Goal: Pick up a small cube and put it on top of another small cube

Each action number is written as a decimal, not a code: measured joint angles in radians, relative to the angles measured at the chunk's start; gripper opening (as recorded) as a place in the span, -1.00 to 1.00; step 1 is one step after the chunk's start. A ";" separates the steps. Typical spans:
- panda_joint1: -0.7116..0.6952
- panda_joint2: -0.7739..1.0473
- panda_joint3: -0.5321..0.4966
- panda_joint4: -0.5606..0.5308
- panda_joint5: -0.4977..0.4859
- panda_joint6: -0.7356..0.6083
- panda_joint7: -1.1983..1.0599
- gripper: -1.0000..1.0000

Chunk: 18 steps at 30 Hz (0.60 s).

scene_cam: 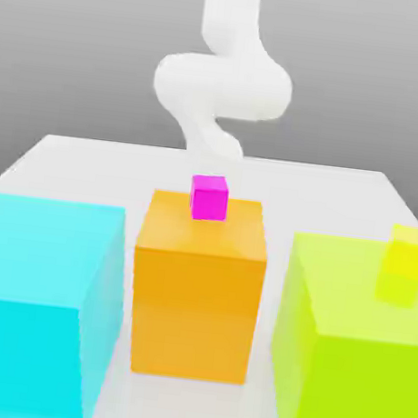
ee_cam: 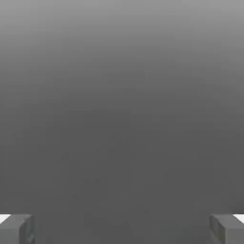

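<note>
Two small cubes perch high: the magenta cube (scene_cam: pixel 209 197) at the orange block's (scene_cam: pixel 197 294) far edge, the yellow cube (scene_cam: pixel 405 262) atop the lime block (scene_cam: pixel 351 357). The gripper (ee_cam: pixel 122 228), its fingers spread wide, could knock either cube off its block with an off-centre descent.

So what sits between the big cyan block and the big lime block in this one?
In the exterior view, the orange block stands between the cyan block and the lime block, apart from both, with the tiny magenta cube resting on its top.
</note>
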 joint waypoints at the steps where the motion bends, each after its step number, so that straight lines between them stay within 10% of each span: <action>1: -0.029 0.020 0.000 -0.006 -0.005 0.009 0.035 0.00; 18: -0.514 0.404 0.004 -0.174 -0.120 0.207 0.802 0.00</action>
